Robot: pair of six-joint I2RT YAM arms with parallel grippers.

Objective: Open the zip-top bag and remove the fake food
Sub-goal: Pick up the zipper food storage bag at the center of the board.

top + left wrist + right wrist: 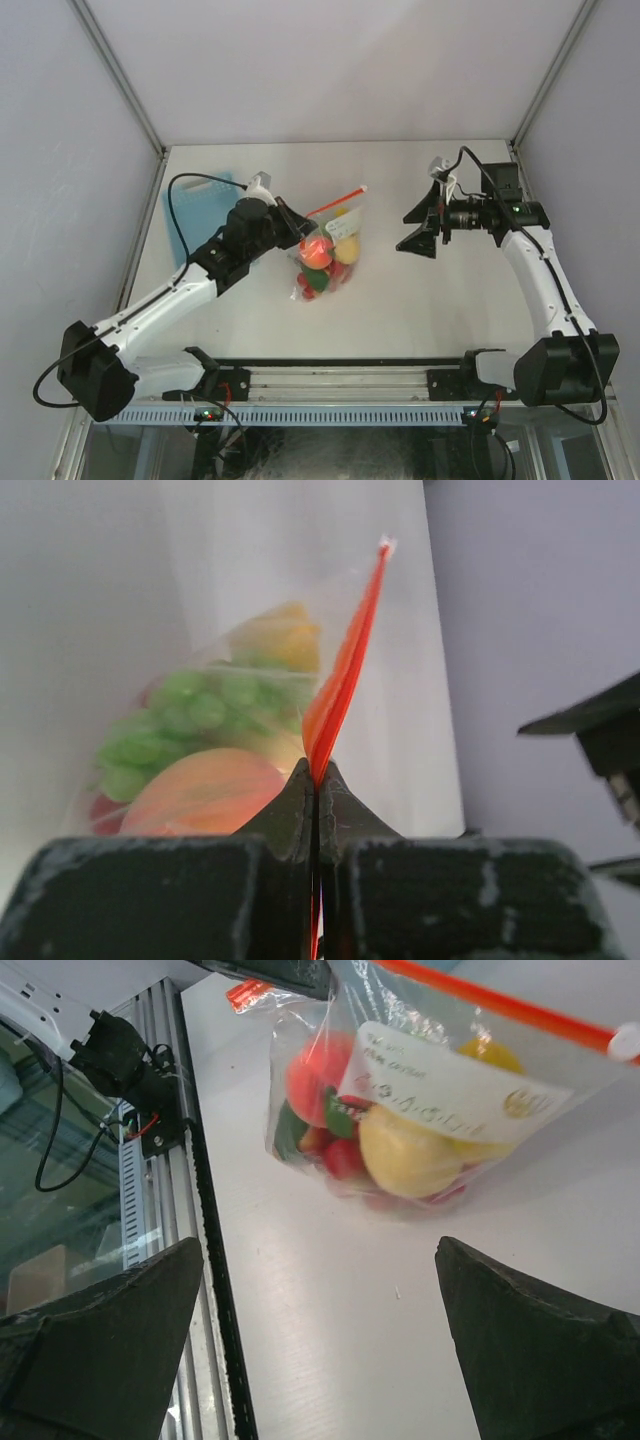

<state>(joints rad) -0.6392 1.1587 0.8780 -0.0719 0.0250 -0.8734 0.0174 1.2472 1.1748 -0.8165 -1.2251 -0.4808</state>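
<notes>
clamping the zip-top bag [330, 255], the left gripper [315, 780] stretches inward; the right gripper [414, 228], seemingly level, gapes wide toward it.

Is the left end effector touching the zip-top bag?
Touching. The left wrist view shows the left end effector shut on the red strip of the zip-top bag.

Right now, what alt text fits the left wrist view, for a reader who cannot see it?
The left hand, shut, pinches the red-orange zip strip of the clear zip-top bag, which holds fake food: green grapes, an orange piece and a yellow one.
</notes>
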